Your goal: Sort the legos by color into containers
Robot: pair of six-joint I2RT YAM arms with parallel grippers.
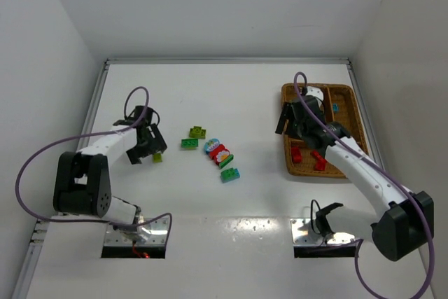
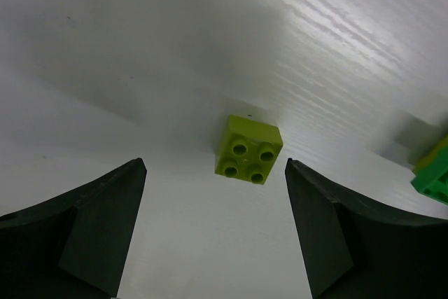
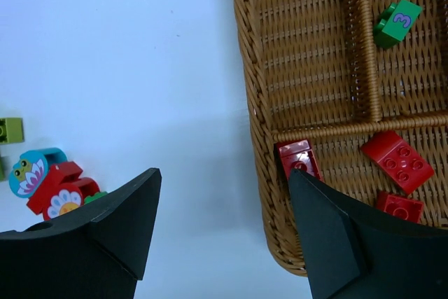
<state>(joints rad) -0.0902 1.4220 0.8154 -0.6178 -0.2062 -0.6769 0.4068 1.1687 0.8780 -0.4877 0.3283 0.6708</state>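
The step in hand looked to be picking the lime brick, which lay alone on the counter toward its left edge, with the left claw spread and empty just above it. The next move called for a straight descent to straddle the brick, then a squeeze. The right claw, spread and empty, hung over the wicker tray by the right edge, where red bricks lay; other legos sat mid-counter.
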